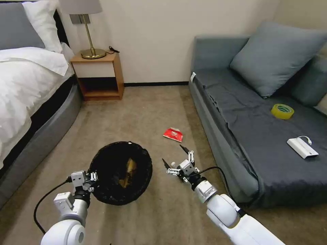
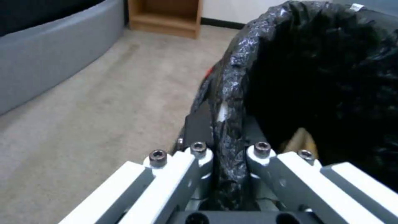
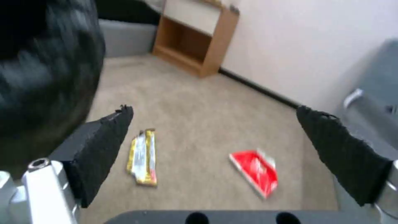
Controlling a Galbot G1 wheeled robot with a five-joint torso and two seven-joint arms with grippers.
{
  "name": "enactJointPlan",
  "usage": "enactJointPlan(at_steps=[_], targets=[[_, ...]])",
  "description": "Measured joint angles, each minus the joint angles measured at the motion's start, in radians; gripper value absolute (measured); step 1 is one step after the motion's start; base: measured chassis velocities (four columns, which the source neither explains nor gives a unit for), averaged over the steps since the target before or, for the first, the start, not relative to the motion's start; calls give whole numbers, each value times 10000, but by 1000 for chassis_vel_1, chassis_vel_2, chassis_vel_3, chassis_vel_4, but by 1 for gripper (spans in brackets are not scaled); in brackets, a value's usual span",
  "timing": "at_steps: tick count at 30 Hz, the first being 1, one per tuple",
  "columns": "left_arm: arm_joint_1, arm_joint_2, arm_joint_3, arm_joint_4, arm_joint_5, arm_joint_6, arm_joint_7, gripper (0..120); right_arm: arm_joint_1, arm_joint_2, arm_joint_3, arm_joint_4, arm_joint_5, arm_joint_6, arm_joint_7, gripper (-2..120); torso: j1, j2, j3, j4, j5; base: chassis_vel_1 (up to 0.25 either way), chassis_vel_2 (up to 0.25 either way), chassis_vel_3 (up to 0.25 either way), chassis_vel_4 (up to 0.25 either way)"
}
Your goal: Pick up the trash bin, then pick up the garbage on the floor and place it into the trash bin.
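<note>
Two grippers work for me: left gripper (image 1: 91, 177) clamps the rim of the lifted trash bin (image 1: 121, 172), right gripper (image 1: 177, 157) hangs spread wide, and beyond lie one gold wrapper (image 3: 143, 157) and one red packet (image 1: 173, 134) beside the sofa (image 1: 238, 136).

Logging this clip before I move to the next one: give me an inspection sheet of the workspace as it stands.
Surface: beige carpet floor, no spills seen.
Job's things: trash bin lifted and tilted, holding a brownish item; red packet and gold wrapper lie on the carpet.
Clutter: yellow tape roll and white box on the sofa.
Grippers: left end effector shut on the bin's lined rim; right end effector open, hovering short of the red packet.
Cables: black leads loop off both wrists; a short cable on the white box.
Surroundings: bed, nightstand with lamp, grey sofa.
</note>
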Motion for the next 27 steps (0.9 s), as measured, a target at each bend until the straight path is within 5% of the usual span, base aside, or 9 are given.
enactJointPlan(at_steps=[19,27], targets=[[-32,84,-305,92,266,-163,-268,4,1156,149,-673,-1969,1909,-1412,-424,100,0,0,0,0,0,0,0,0,0],[-37,266,-894,180,-31,-200,-228,4,3060,345,-1566,-3632,3920,-3031,-1225,100,0,0,1,-1,-2,0,0,0,0]])
